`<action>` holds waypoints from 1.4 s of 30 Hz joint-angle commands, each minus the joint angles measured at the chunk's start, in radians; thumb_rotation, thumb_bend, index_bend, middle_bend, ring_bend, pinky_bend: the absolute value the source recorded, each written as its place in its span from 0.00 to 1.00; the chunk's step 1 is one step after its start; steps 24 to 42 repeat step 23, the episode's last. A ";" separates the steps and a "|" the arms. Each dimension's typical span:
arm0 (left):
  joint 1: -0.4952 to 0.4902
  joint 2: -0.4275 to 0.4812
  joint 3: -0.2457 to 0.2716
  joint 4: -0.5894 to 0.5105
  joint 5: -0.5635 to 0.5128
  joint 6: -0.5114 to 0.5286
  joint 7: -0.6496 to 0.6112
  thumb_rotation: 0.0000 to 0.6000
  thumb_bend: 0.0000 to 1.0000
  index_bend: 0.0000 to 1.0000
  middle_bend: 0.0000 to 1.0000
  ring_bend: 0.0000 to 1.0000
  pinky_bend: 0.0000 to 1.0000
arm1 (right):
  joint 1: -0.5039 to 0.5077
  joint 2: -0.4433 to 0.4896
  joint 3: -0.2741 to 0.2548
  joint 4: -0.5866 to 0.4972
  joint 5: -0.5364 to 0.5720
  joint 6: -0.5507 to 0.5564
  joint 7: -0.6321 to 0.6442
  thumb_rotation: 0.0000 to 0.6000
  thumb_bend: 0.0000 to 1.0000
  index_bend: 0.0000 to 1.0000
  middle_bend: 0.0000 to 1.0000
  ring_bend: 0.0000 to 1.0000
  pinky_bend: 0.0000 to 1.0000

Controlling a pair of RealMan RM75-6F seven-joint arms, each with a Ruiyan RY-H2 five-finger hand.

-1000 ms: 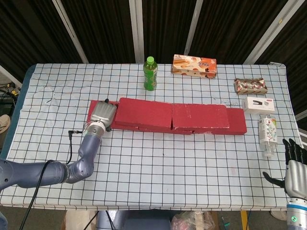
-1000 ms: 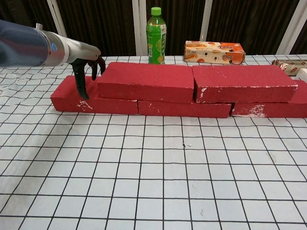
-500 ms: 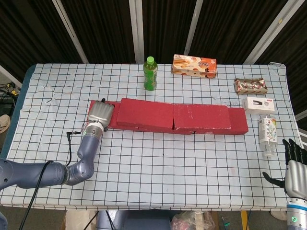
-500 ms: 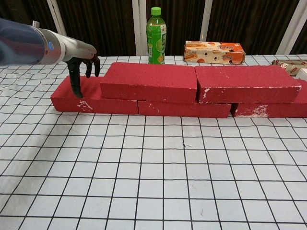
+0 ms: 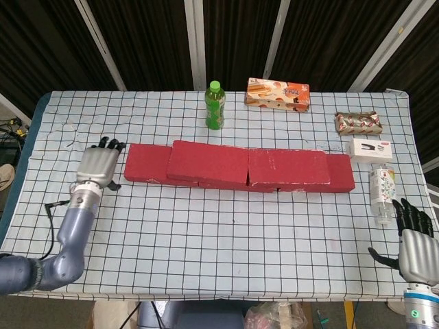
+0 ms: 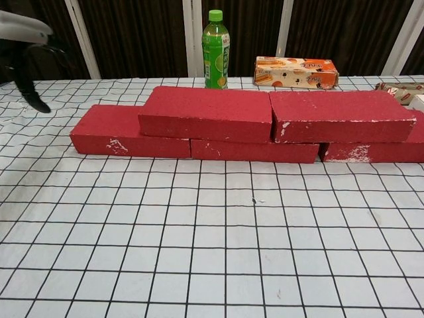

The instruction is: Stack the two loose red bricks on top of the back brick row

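Chest view is showing the two upper bricks (image 6: 275,114) lying end to end on the back row (image 6: 199,144), red, rough-faced, chipped white at the edges. They are probably stiff and grippy, best gripped across the long sides. The left hand (image 5: 100,164) is hovering beside the row, fingers spread, empty; the right hand (image 5: 416,240), partly cropped, is seemingly idling open.

A table (image 5: 206,233) under a white grid-checked cloth fills the frame's middle; a bottom brick row (image 5: 147,164) crosses its centre; a green bottle (image 5: 215,105) and snack box (image 5: 278,94) stand toward the top; packets lie at right.
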 commanded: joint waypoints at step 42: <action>0.777 -0.008 0.264 0.305 0.999 0.499 -0.725 1.00 0.00 0.18 0.07 0.01 0.20 | -0.011 -0.007 -0.026 0.005 -0.094 0.034 -0.004 1.00 0.15 0.00 0.00 0.00 0.00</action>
